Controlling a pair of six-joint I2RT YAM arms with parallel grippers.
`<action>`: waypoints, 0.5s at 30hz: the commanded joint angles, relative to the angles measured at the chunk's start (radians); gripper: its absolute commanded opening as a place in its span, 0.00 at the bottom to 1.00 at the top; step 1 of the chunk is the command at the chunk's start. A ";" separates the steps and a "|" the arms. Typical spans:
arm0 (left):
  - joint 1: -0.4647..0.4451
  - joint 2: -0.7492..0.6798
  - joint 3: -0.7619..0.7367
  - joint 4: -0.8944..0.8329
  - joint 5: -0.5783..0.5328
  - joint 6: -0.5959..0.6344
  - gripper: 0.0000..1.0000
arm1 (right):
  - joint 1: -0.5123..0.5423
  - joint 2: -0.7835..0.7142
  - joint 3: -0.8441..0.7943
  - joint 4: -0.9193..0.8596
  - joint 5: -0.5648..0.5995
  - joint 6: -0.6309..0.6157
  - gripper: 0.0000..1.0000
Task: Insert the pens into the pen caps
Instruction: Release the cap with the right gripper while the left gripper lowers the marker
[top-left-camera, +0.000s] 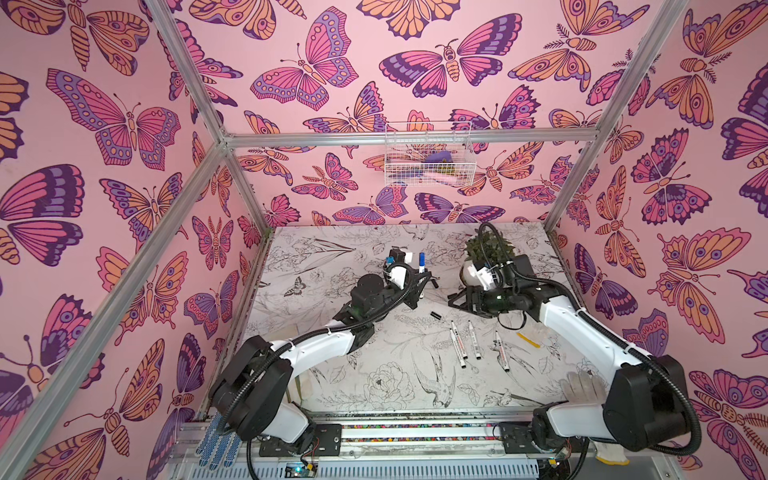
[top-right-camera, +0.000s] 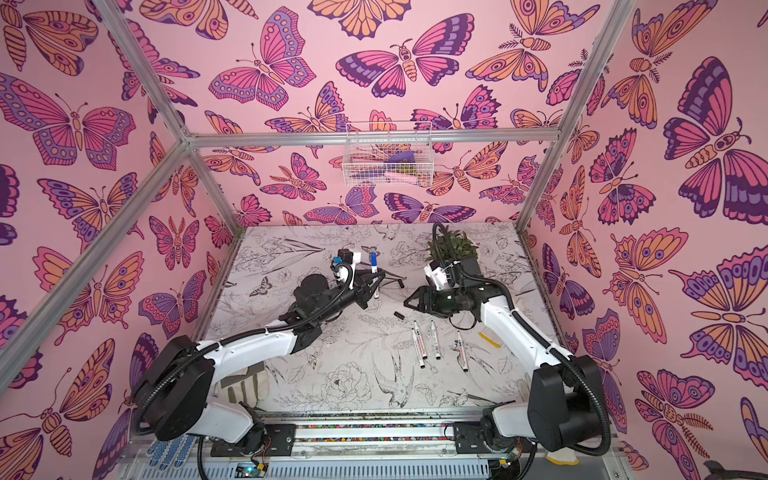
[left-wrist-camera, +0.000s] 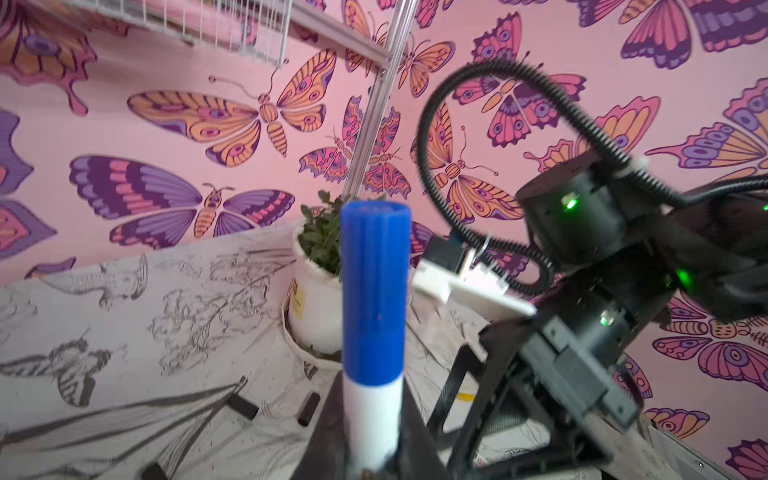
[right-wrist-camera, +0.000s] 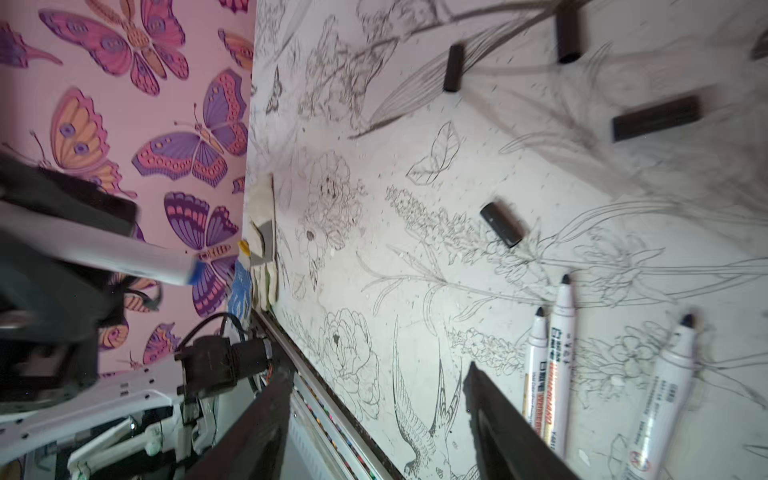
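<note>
White plastic marker pens (right-wrist-camera: 557, 353), judged light, stiff and slick, are best taken mid-barrel; four lie uncapped on the floral-printed table (top-left-camera: 374, 374) near the empty, spread right gripper (right-wrist-camera: 378, 374), while a blue-capped white pen (left-wrist-camera: 372, 419) is clamped upright by the left gripper (top-left-camera: 420, 284).

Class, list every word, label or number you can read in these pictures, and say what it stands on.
No text reads clearly.
Four slim white marker pens lying loose: dark and orange barrel print, too blurred to read.
White round plant pot: yellow sticker, too blurred to read.
White pen with blue plastic cap: no print in view.
</note>
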 joint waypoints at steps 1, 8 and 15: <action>0.037 0.032 -0.033 0.039 -0.026 -0.109 0.00 | -0.022 -0.039 0.027 -0.001 0.011 0.018 0.67; 0.183 0.127 0.076 -0.399 -0.074 -0.302 0.00 | -0.030 -0.033 0.042 -0.041 0.055 0.009 0.66; 0.227 0.279 0.279 -0.815 -0.222 -0.167 0.00 | -0.029 -0.050 0.049 -0.074 0.070 -0.008 0.63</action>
